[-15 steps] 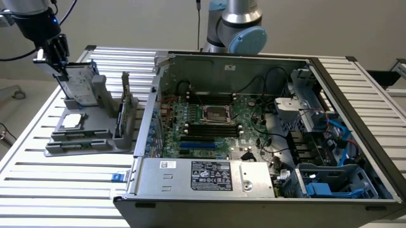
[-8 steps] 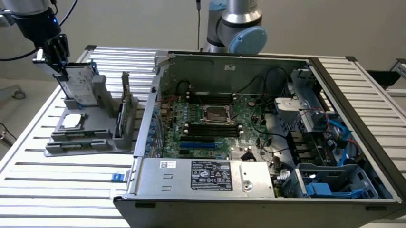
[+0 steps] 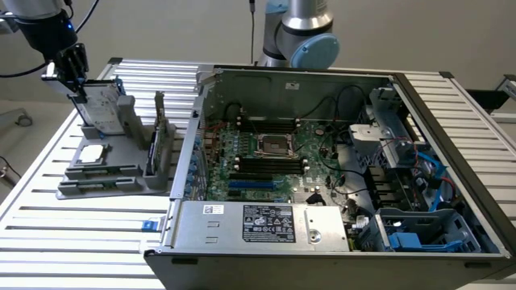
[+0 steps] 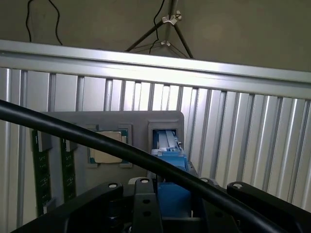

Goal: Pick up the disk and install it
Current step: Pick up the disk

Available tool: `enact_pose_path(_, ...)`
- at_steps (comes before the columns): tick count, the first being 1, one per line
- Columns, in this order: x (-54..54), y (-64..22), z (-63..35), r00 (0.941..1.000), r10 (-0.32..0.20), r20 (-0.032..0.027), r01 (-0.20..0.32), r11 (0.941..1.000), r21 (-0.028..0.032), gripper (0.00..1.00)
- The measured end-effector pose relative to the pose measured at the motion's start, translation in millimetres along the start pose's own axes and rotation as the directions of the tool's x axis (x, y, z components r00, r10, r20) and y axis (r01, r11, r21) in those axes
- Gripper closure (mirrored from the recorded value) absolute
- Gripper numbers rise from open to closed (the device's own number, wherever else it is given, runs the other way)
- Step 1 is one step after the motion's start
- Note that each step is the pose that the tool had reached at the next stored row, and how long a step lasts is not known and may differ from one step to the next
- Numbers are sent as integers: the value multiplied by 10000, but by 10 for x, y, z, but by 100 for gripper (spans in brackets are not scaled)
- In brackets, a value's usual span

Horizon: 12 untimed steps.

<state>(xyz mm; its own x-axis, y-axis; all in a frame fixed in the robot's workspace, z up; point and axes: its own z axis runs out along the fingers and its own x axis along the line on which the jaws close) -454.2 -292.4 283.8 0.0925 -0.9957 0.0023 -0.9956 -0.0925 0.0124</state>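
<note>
Exterior view first: out at ten o'clock the gripper (image 3: 79, 89) is hanging over the grey holder (image 3: 113, 175). It is letting go of the top edge of the disk (image 3: 103, 110), with its fingers opening away from the two faces. The disk is standing on edge and leaning a little, at about nine o'clock. Its lower end is dipping behind the holder's upright block, and I cannot tell whether it is seated in a slot.

Toward eight o'clock a small square chip (image 3: 91, 153) is lying flat in its pocket. Beside that, a thin dark card (image 3: 159, 130) is standing upright on the holder's side nearest the case. All of it is sitting on the ribbed metal table (image 3: 57, 241).

Moving across, the open computer case (image 3: 290, 84) is taking up the middle, its green motherboard (image 3: 266, 151) facing up. At twelve o'clock the arm's blue-capped joint (image 3: 313, 49) is rising behind the case. Off at four o'clock a blue drive bay (image 3: 419, 232) is sitting in the case's corner.

Through the wrist camera, the disk's blue carrier (image 4: 171, 165) is showing in the middle of the black gripper body.
</note>
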Motion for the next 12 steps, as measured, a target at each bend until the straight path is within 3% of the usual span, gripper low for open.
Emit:
enact_pose_path(7, 0, 0, -23, 10000, 0, 0, 0, 10000, 2, 67)
enact_pose_path(12, 0, 3, -221, 10000, 1, 1, -1, 10000, -26, 67)
